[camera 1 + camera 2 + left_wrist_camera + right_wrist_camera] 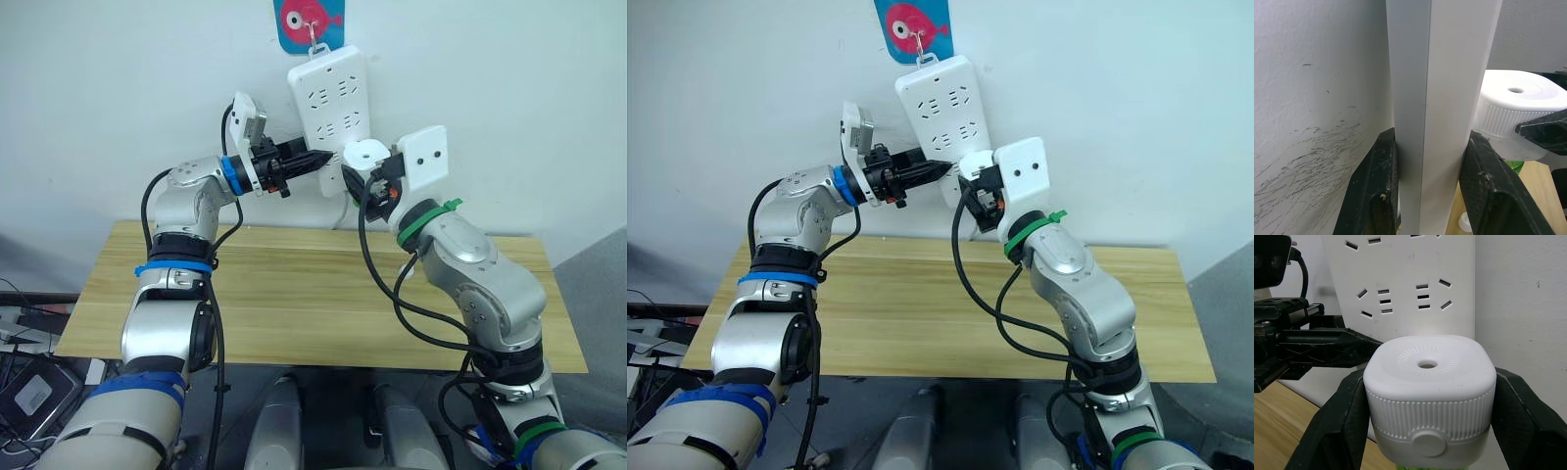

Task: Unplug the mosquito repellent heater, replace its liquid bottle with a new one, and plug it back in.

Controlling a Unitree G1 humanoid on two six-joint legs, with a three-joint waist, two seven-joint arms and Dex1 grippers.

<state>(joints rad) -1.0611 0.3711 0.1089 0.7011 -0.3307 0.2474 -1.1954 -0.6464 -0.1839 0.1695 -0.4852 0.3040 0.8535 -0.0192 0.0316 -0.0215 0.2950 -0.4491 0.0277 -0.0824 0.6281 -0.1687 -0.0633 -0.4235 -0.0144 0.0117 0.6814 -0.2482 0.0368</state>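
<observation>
White wall [118,88] behind the bench; wooden table [294,294] below, bare part runs across the middle of the head views.

Long white power strip [331,108] hangs tilted on the wall from a hook on a blue-and-pink fish-print holder [310,23]. Socket faces point toward the camera.

Left gripper [315,160] reaches in from the robot's left at the strip's lower part. Left wrist view: its two black fingers [1374,191] sit one on each side of the strip's edge, clamped against it.

Right gripper [377,174] is raised near the strip's lower right corner. Right wrist view: both black fingers [1334,421] press the ribbed sides of the mosquito repellent heater [1430,391], gripping it firmly. Heater's domed white face with a centre hole points toward the camera; a round button shows on its lower side.

Heater sits just in front of the strip's sockets; whether the prongs are seated cannot be told. A sliver of green liquid bottle [1513,166] shows under the heater.
</observation>
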